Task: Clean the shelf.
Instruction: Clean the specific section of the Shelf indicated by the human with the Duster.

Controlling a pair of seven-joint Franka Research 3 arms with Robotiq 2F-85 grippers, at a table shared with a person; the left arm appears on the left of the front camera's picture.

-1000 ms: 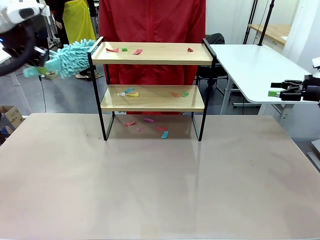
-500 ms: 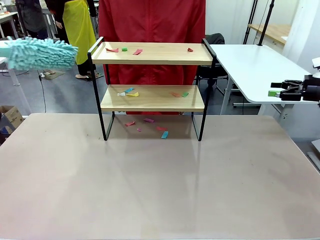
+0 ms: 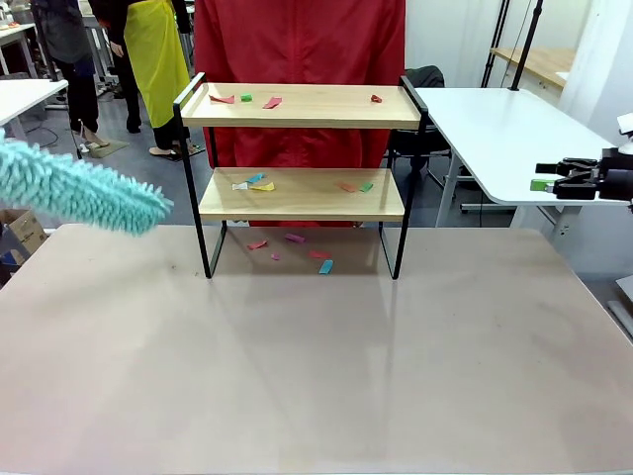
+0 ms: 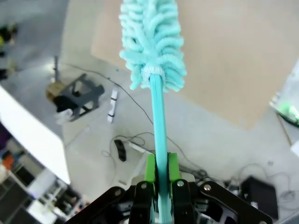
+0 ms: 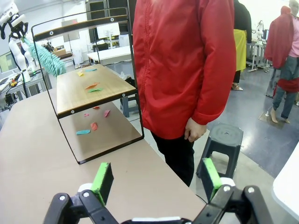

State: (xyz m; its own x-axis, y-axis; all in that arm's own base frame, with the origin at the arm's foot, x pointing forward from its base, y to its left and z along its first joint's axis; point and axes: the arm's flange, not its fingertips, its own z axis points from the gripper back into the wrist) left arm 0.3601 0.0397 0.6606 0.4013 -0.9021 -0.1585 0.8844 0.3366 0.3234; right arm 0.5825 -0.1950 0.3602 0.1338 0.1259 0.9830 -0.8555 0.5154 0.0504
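1. shelf (image 3: 316, 105): standing upright at 12 o'clock on the bench (image 3: 297, 376), close in front of a person in a red jacket (image 3: 297, 40). Carrying coloured paper scraps (image 3: 245, 98) on the top board and on the lower board, with more lying on the bench beneath it, between the black legs.

2. duster (image 3: 84, 193), teal and fluffy: hanging tilted at 9 o'clock over the bench's left edge, apart from the shelf, its tip pointing toward the frame's left post.

3. left pincer (image 4: 161, 170): clamping shut on the duster's thin teal handle, green pads (image 4: 150, 167) pressing it from both sides.

4. right pincer (image 3: 556, 181): hovering at 3 o'clock, beyond the bench's right edge and well apart from the shelf. Gaping wide in the right wrist view, gripping nothing.
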